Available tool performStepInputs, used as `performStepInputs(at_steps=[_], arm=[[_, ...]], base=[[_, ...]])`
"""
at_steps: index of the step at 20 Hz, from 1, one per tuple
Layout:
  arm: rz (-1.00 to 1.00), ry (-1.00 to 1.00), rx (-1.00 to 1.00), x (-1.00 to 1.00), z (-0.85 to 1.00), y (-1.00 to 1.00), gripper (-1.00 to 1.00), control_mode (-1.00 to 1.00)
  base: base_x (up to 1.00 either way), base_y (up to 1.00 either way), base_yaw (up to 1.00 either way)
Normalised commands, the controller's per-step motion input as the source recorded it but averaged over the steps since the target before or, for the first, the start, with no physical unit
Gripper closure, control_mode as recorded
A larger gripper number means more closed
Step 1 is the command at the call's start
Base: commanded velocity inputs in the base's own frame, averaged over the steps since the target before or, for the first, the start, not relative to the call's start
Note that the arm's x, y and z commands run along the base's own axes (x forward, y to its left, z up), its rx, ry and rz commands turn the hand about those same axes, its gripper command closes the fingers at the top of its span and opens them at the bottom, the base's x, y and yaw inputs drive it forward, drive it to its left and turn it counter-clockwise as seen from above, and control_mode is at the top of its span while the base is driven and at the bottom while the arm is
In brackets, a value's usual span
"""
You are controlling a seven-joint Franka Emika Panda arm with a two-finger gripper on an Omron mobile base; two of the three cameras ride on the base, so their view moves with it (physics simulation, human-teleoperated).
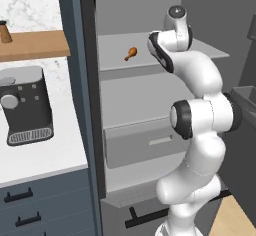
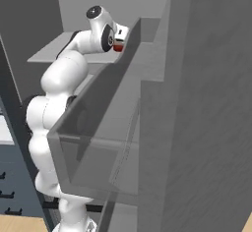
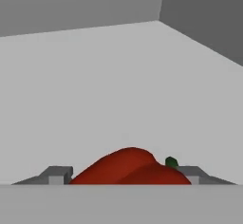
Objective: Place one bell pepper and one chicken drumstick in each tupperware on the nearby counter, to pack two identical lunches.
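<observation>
Matte grey shelf (image 3: 95, 85); glossy red lobed bell pepper (image 3: 130, 167), seemingly between gripper (image 3: 124, 174) tips.

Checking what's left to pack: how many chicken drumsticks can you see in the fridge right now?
1. A single chicken drumstick lies on the upper fridge shelf, left of the arm. Others may be hidden behind the arm or the fridge door.

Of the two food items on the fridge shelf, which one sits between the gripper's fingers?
The red bell pepper, lying between the gripper fingers; the chicken drumstick lies apart on the shelf.
</observation>
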Motion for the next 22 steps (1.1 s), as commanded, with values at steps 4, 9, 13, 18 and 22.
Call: performStepInputs(at_steps=[4,9,13,18,22], arm=[[0.0,-0.15,-0.01,-1.0,-0.17,0.04,1.0,-1.0],[0.0,-0.11,0.0,-1.0,-0.08,0.08,1.0,-1.0],[0.02,-0.04,0.0,-1.0,-0.06,0.18,1.0,-1.0],[0.1,0.0,0.0,-1.0,0.0,0.21,1.0,-1.0],[0.14,0.02,0.0,-1.0,-0.21,0.18,1.0,-1.0]], base=[[0.0,0.0,0.0],[0.0,0.0,0.0],[0.0,0.0,0.0],[0.0,0.0,0.0],[0.0,0.0,0.0]])
